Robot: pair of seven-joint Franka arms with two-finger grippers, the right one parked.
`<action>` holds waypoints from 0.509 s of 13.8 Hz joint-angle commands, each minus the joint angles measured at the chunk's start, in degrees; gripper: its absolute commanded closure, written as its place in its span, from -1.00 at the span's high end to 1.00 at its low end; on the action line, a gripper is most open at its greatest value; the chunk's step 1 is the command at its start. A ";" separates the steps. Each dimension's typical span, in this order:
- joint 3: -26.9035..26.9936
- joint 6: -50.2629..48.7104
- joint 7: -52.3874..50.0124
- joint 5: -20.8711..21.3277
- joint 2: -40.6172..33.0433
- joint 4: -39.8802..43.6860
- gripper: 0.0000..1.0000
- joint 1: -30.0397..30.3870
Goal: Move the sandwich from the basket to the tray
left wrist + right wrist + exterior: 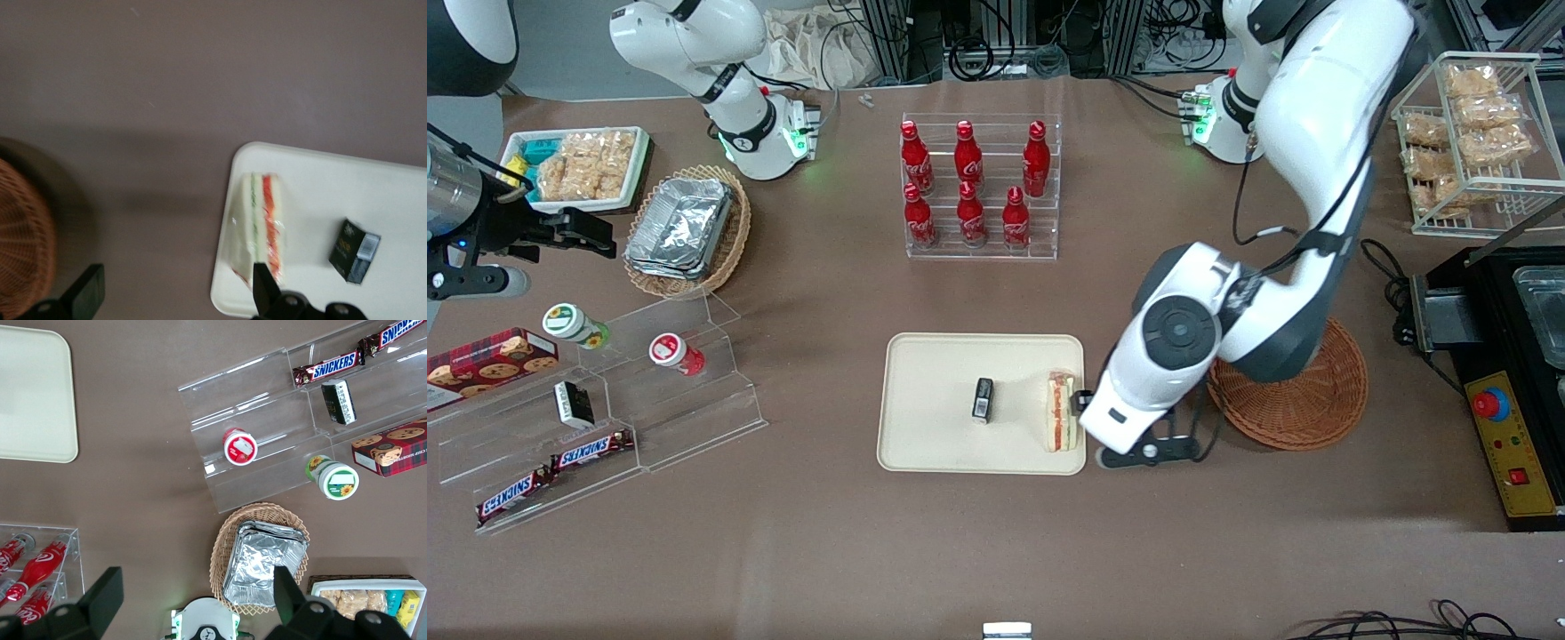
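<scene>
End effector spread wide, holding nothing, hovering over the tray rim at the sandwich. Sandwich lies on tray at its 3 o'clock edge; basket empty. No risk now, as I see it, of a finger catching the wrap on retreat and dragging the sandwich off.

Brown-clothed table, cables above.
</scene>
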 commanded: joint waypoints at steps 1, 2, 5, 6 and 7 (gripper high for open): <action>-0.41 -6.47 1.06 -0.19 -5.78 -1.42 1.00 3.99; -0.41 -8.42 3.07 -0.19 -7.10 -1.50 1.00 5.82; -0.32 -11.60 7.91 -6.24 -12.37 -4.39 1.00 11.63; -0.06 -11.86 10.62 -6.69 -14.39 -5.88 1.00 12.34; 0.73 -11.86 12.91 -6.79 -16.06 -7.64 1.00 12.86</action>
